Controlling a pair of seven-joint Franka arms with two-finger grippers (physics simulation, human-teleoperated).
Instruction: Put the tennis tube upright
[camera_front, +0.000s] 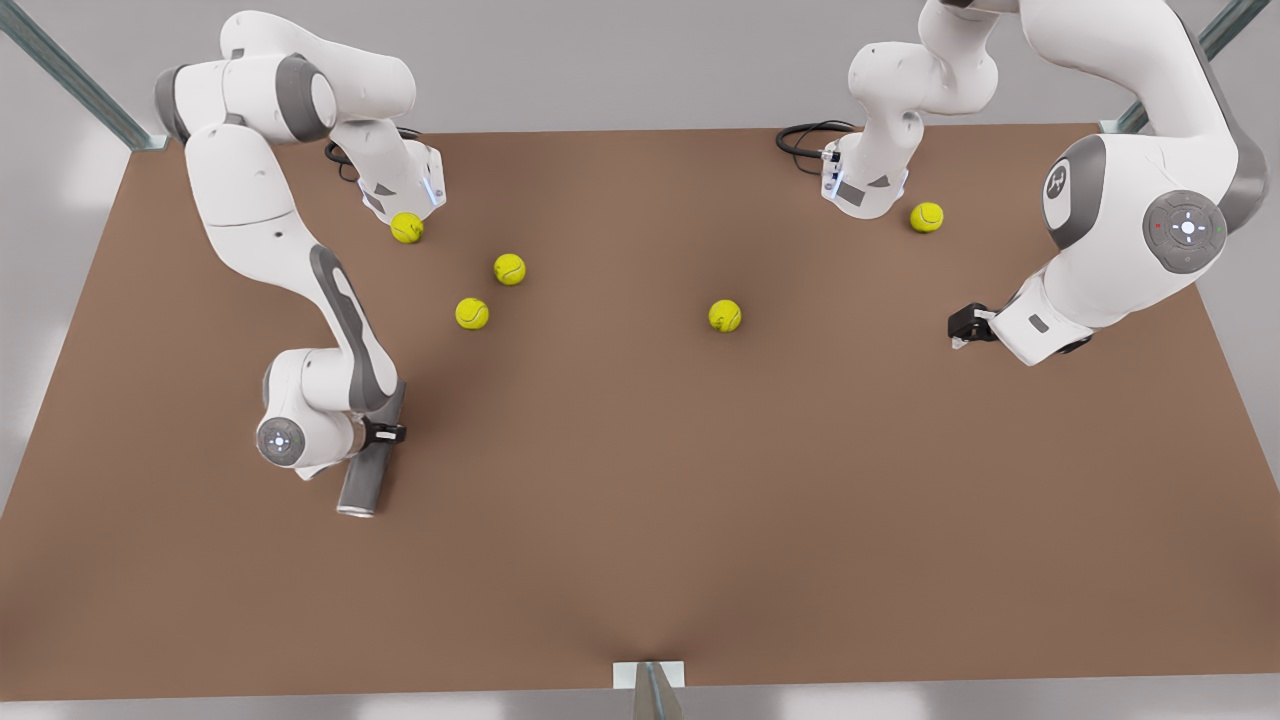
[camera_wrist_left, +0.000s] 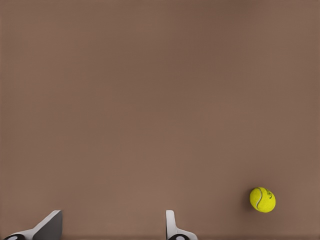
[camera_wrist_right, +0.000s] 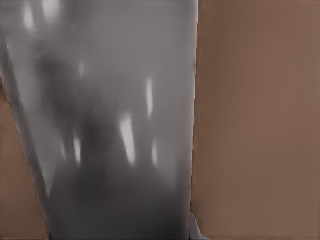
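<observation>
So the tennis tube (camera_front: 366, 470) is lying on the brown tabletop (camera_front: 700, 500), over at the front view's left, tilted off straight with its silvery rim end pointing toward the near edge. The right gripper (camera_front: 385, 432) is right on top of it, about midway along the tube, and the right wrist view has that grey cylinder (camera_wrist_right: 110, 125) looming up close between the jaws; they look clenched on the tube, with a fingertip (camera_wrist_right: 194, 227) pressed against its side. The tube isn't upright. The left gripper (camera_front: 962, 328) waits well away from the tube, at the front view's right, hovering over bare tabletop with jaws released and nothing between them; its two fingers (camera_wrist_left: 172, 225) are spread apart in the left wrist view, with one tennis ball (camera_wrist_left: 262, 199) off to the side. Five tennis balls are scattered beyond the tube toward the far edge, the nearest ball (camera_front: 471, 313) still well apart from the tube.
</observation>
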